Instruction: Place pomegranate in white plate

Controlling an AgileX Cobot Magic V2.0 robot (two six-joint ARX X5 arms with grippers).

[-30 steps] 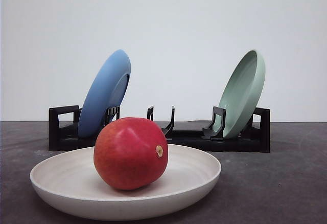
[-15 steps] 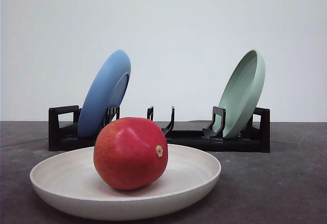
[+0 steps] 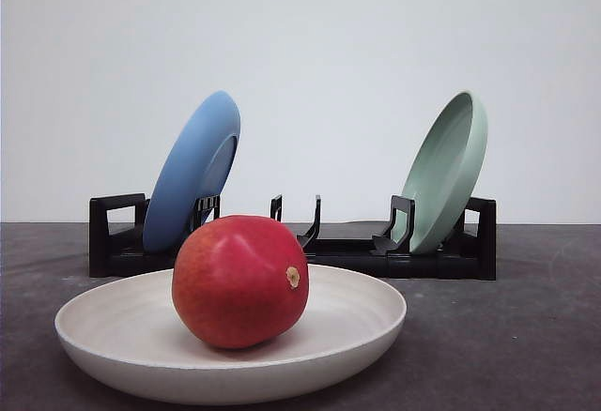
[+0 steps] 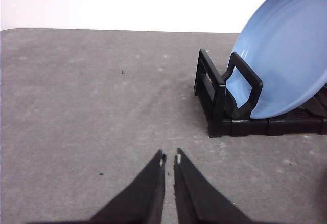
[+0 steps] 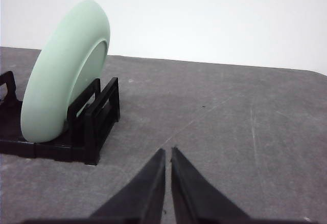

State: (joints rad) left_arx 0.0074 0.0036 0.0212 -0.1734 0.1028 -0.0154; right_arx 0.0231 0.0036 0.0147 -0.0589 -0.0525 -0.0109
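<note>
The left tool point(image 4: 169, 158) has its two dark fingers drawn together with only a thin slit between the tips, holding nothing, poised over bare grey table point(image 4: 92, 106). Beyond it, in the left wrist view, stands the end of a black dish rack point(image 4: 219, 106) with the blue plate point(image 4: 286, 55) leaning in its slots. The right tool point(image 5: 168, 152) is likewise closed to a narrow slit and empty above the table; off to its side the pale green plate point(image 5: 64, 70) stands on edge in the other end of the rack.

In the front view the rack point(image 3: 291, 251) runs across the back of the table, the blue plate point(image 3: 192, 172) tilted in its left end and the green plate point(image 3: 446, 172) tilted in its right end, the middle slots unfilled. In front of the rack lies the white plate point(image 3: 357, 336), flat on the table. The pomegranate point(image 3: 239, 281) sits inside it, a little left of the plate's centre, resting on the plate's floor with its tan stem nub facing right and toward the camera.

Against the front views from a second and half a second ago, nothing has shifted: fruit, white plate, rack and both standing plates lie exactly as they did.
</note>
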